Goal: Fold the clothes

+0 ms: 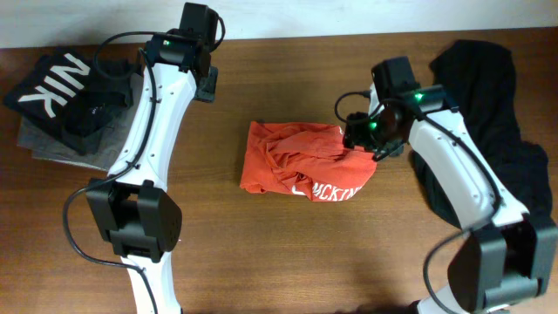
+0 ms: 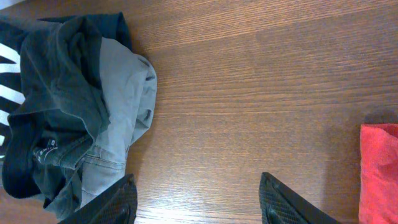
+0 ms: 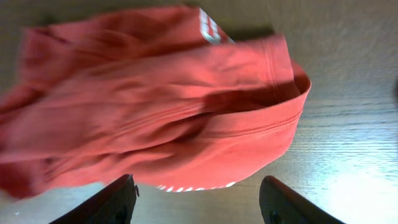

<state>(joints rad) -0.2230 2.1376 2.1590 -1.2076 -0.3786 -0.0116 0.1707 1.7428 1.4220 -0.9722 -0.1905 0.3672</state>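
Black NIK top (image 1: 52,92) lies atop grey garment (image 1: 52,146) on wooden table (image 1: 288,253).

The left arm (image 1: 153,105) and right arm (image 1: 453,170) have white link shells, black joint housings and bulky black bases. Thin black cables (image 1: 78,209) loop alongside. A green light (image 1: 166,41) glows just behind the left end effector (image 2: 199,205) and the right end effector (image 3: 196,202), whose fingers (image 3: 118,202) are black.

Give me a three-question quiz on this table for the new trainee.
1. True or false: the red-orange T-shirt lies neatly folded.
2. Which claw hangs over the T-shirt? A. left B. right C. neither
3. The left claw is open over bare wood. What colour is the garment showing from under the lettered black top beside it?

Key: 1. False, it is crumpled. 2. B, the right claw, open. 3. Grey, the grey garment.
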